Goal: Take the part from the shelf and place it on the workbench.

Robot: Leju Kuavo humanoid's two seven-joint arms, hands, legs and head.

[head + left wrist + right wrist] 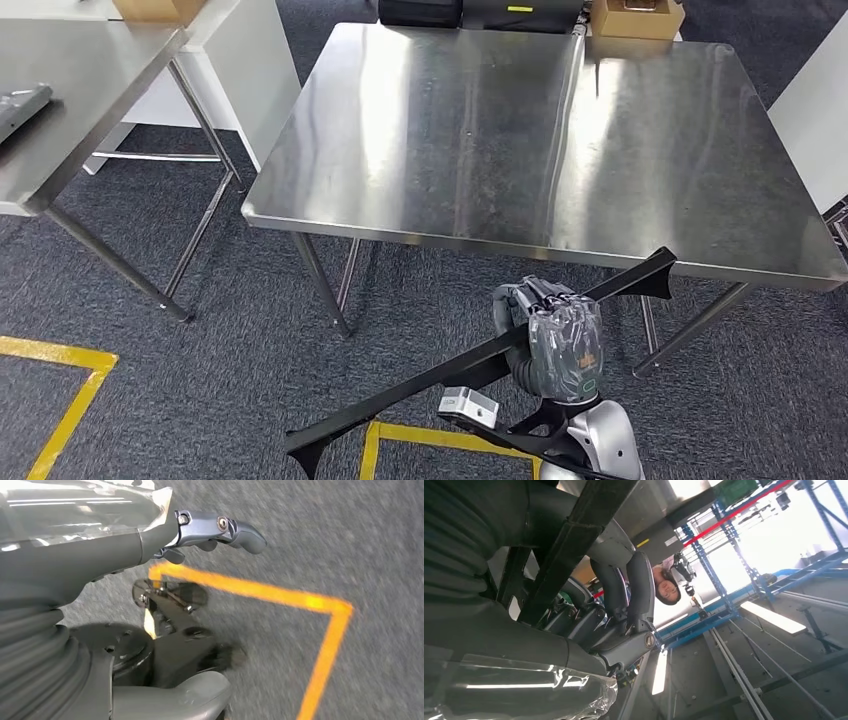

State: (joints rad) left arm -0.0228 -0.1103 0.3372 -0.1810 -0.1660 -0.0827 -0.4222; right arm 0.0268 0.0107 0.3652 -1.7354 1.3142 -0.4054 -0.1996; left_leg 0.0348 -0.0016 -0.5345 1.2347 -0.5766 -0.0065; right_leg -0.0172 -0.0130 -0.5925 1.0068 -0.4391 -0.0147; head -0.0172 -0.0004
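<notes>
Presently the right hand was clamped around the part, a long black bar, gripping it somewhat nearer its far end. The bar's long axis ran diagonally: one end pointed down-left over the carpet, the other reached up-right, overlapping the near edge of the workbench in the head view. Whether that far tip was above the steel top or short of it, I could not tell from this angle. The workbench lay straight ahead of the hand. In the right wrist view the fingers wrapped the bar. The left hand hung low over the floor, holding nothing, fingers open and extended. The right arm was the nearer one; placement likely needs the bar carried forward and levelled.
</notes>
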